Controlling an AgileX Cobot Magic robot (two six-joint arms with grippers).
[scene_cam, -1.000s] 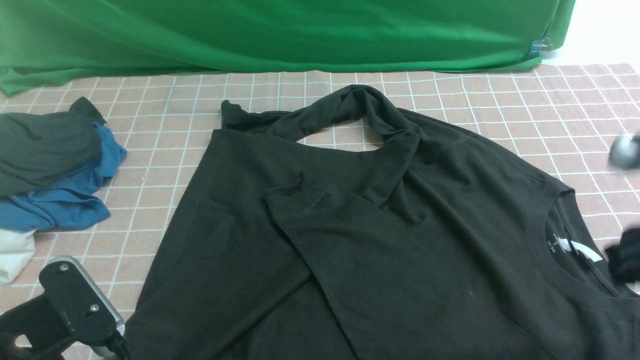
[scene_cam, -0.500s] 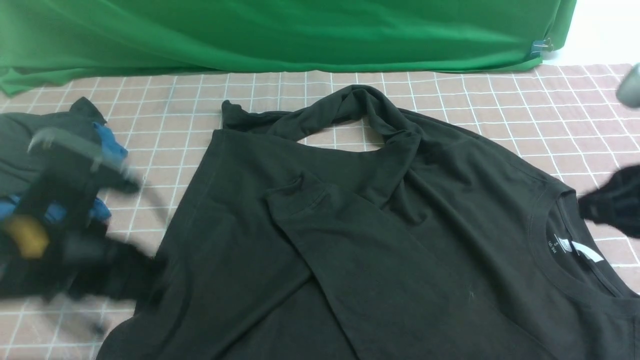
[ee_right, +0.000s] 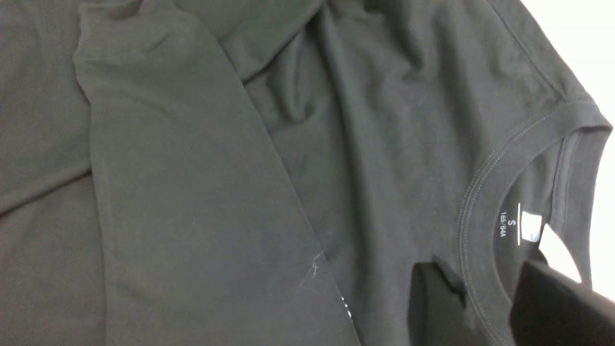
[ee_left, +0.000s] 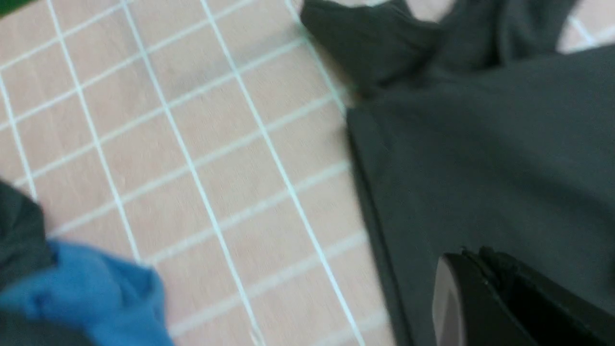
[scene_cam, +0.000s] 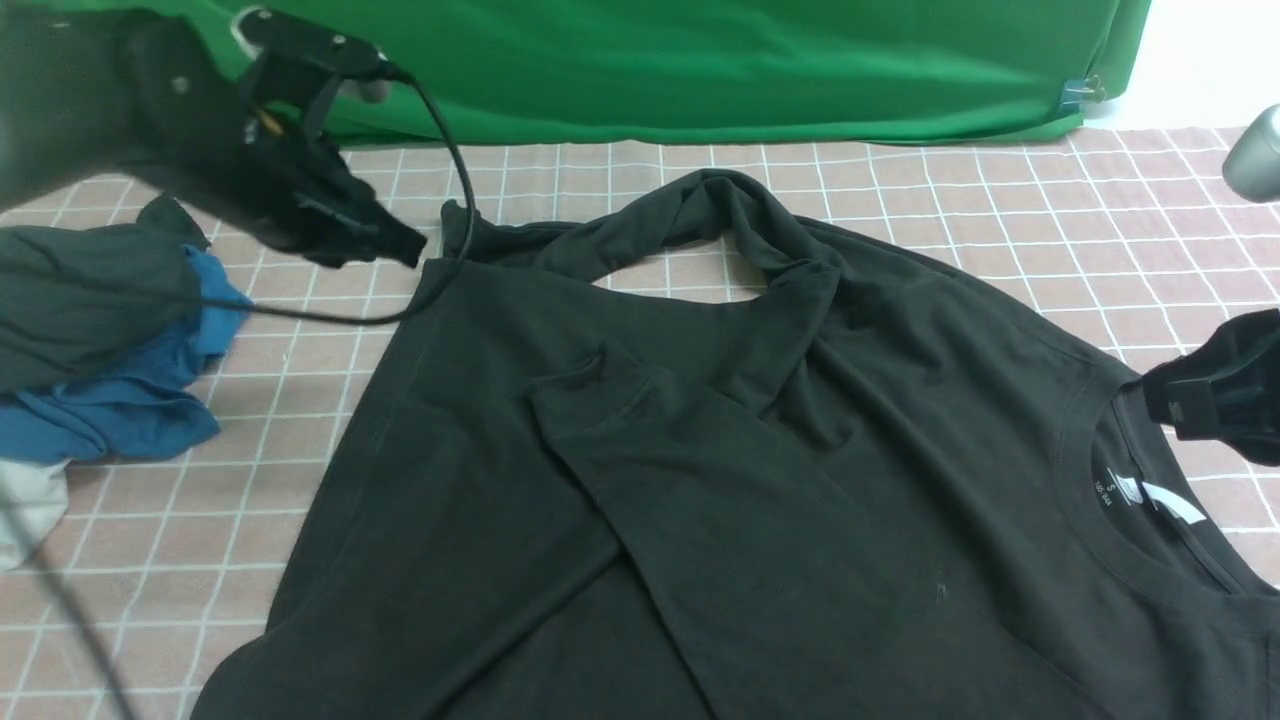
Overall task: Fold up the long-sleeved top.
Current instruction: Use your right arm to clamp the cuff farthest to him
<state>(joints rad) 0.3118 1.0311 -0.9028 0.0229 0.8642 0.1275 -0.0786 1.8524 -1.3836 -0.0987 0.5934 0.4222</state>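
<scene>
Grasping: my left gripper (scene_cam: 403, 243), shut, hovers by the hem corner of the plain black soft-knit long-sleeved top (scene_cam: 800, 450); my right gripper (ee_right: 480, 274) hovers parted, high up near its ribbed neckline (ee_right: 468, 206), so I judge pinching comes next

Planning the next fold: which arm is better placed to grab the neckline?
Right. The right gripper hovers part open, high up near the top's neckline, while the left gripper is shut by the far hem corner on the opposite side.
</scene>
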